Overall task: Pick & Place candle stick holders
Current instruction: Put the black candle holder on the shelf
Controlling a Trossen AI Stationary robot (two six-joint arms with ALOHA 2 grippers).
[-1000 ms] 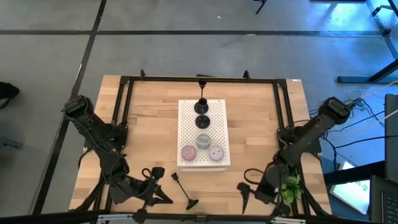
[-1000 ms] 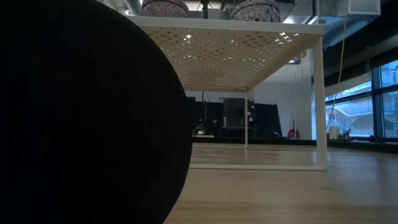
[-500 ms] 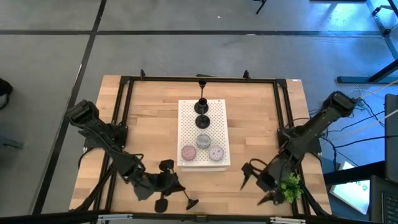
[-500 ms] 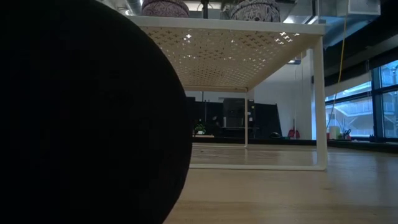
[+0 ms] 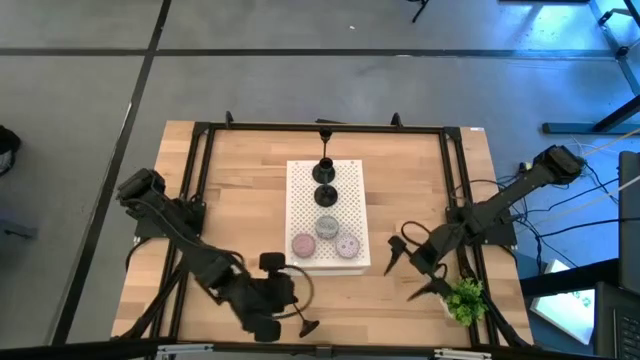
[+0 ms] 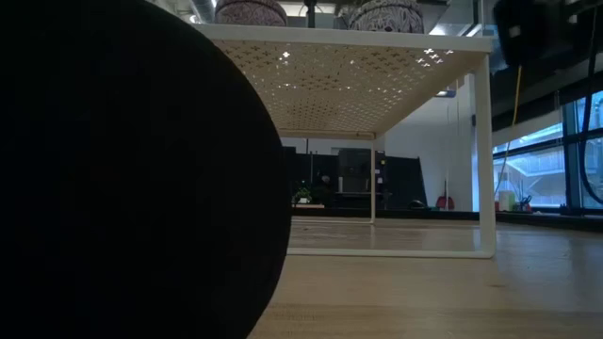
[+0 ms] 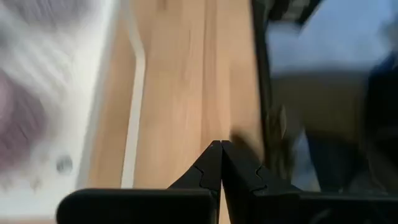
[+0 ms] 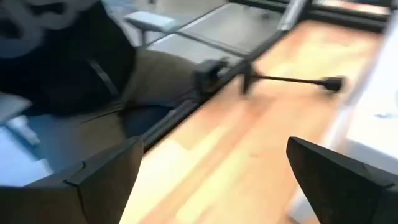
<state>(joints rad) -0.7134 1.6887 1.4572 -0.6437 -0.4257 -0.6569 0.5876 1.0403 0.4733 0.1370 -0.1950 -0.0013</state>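
Closed left pincer (image 5: 283,292) hovers beside a fallen thin-stemmed black candle holder (image 5: 299,312); open right pincer (image 5: 412,268) hangs over the wooden worktop (image 5: 240,200).

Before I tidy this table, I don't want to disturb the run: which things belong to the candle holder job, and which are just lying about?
Part of the job:
- two black holders standing on the white board
- three pucks, also on the board
- black holder lying on the wood at the near edge
- white perforated board

Just lying about:
- small green plant near the right arm
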